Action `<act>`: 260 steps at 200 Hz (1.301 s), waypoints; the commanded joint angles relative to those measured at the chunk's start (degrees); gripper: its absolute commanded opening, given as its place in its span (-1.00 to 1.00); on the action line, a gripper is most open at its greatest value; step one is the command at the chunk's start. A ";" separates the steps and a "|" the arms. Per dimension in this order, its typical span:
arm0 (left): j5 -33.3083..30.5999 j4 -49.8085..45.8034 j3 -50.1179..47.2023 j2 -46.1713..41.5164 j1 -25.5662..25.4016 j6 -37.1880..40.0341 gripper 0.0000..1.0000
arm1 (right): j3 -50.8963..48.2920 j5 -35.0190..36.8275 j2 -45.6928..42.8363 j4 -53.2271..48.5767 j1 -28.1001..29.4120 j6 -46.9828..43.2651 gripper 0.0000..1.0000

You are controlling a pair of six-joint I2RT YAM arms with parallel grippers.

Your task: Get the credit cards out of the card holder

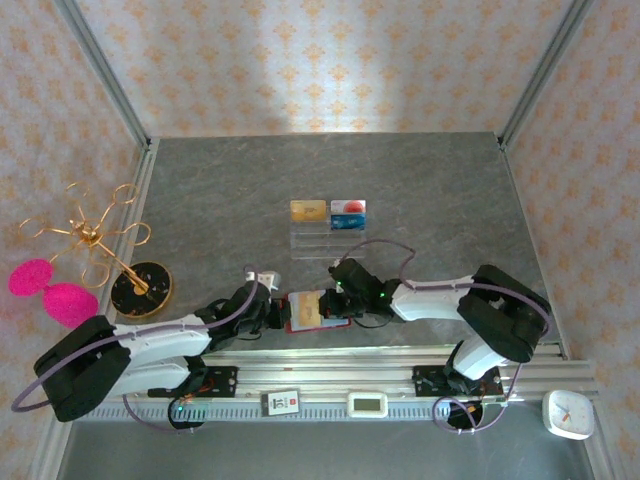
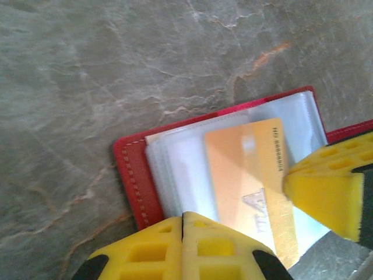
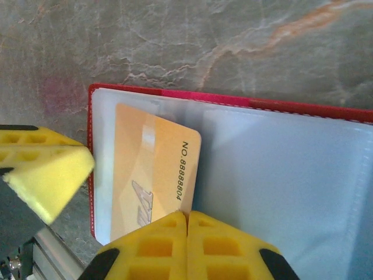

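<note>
The grey marbled desk [image 1: 450, 200] carries 2 containers. The larger is a clear tiered stand [image 1: 328, 243] toward the back. It props up 3 cards, a gold card [image 1: 308, 211] and, just beside it, a white-and-red card [image 1: 348, 214] with a blue card in front of it. Nearer the arm bases the card holder [image 2: 131, 175] lies open flat, its clear sleeves bordered in dark red. 1 orange credit card [image 3: 145, 169] lies slanted across its sleeves, but I cannot tell whether it is inside one. The left fingers [image 2: 151, 251] are pressed together at the holder's edge. The right fingers [image 3: 233, 245] are also together, beside the card's long edge. Along that edge I read "NO.88888804". A pale logo nearby is illegible.
</note>
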 commanded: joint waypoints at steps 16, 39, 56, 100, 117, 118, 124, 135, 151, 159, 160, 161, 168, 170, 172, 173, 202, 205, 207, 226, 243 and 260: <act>-0.41 -2.72 4.19 -2.62 0.21 2.32 -1.00 | -1.29 1.44 0.08 0.85 -0.39 0.96 -1.00; 0.55 -0.89 5.91 1.88 -1.65 2.51 -1.00 | -1.47 1.38 -0.04 1.44 -0.38 0.82 -1.00; 1.41 2.37 5.46 4.97 -2.51 2.10 -1.00 | -1.65 1.45 -0.12 1.59 -0.39 0.61 -1.00; 1.83 3.69 5.47 9.48 -2.72 1.74 -1.00 | -2.55 0.89 0.18 2.94 -0.38 0.78 -1.00; 2.14 2.89 5.43 11.36 -2.71 2.17 -1.00 | -2.94 -0.17 0.49 4.12 -0.53 0.96 -0.78; 2.19 2.94 5.41 11.47 -2.71 2.17 -1.00 | -2.95 -0.34 0.51 4.18 -0.50 0.96 -0.77; 2.58 3.11 5.23 12.02 -2.71 2.10 -1.00 | -3.12 -1.06 0.69 4.92 -0.51 0.96 -0.68; 3.08 3.32 4.96 13.13 -2.72 2.00 -1.00 | -3.11 -1.87 1.28 5.83 -0.60 0.96 -0.62; 3.65 2.90 5.18 14.40 -3.15 2.41 -1.00 | -3.27 -3.06 2.25 7.32 -0.83 1.00 -0.61; 3.74 2.38 5.36 14.87 -3.36 2.74 -1.00 | -3.45 -3.81 2.70 8.18 -0.99 1.13 -0.61; 3.74 2.33 5.37 14.89 -3.39 2.77 -1.00 | -3.48 -3.92 2.76 8.36 -0.99 1.13 -0.61; 3.74 2.30 5.38 14.94 -3.40 2.78 -1.00 | -3.44 -3.97 2.80 8.49 -0.99 1.14 -0.62; 3.68 1.94 5.56 15.13 -3.57 2.92 -1.00 | -3.46 -4.21 3.00 9.00 -1.08 1.14 -0.66; 3.66 1.93 5.50 15.16 -3.58 2.96 -1.00 | -3.51 -4.20 3.11 9.09 -1.08 1.14 -0.67; 3.72 1.97 5.48 15.17 -3.65 2.97 -1.00 | -3.50 -4.18 3.16 9.18 -1.08 1.14 -0.68; 3.77 1.99 5.48 15.22 -3.66 3.01 -1.00 | -3.52 -4.15 3.13 9.27 -1.08 1.14 -0.69; 3.83 1.71 5.21 15.22 -3.85 3.06 -1.00 | -4.04 -3.97 2.82 9.69 -1.72 1.22 -1.00; 3.81 1.75 5.16 15.18 -3.85 3.06 -1.00 | -4.17 -3.69 2.68 9.45 -1.79 1.22 -1.00; 3.80 1.68 5.07 15.15 -3.85 3.01 -1.00 | -4.17 -3.53 2.49 9.21 -1.79 1.22 -1.00; 3.35 1.49 5.01 14.02 -3.76 2.69 -1.00 | -5.82 -1.36 -0.56 7.37 -2.23 1.10 -1.00; 2.95 1.64 5.04 12.45 -3.44 2.71 -1.00 | -6.09 1.20 -3.50 3.05 -2.23 -0.42 -1.00; 3.05 0.91 5.89 11.17 -2.99 3.35 -1.00 | -5.53 3.05 -5.71 -0.99 -2.27 -1.57 -1.00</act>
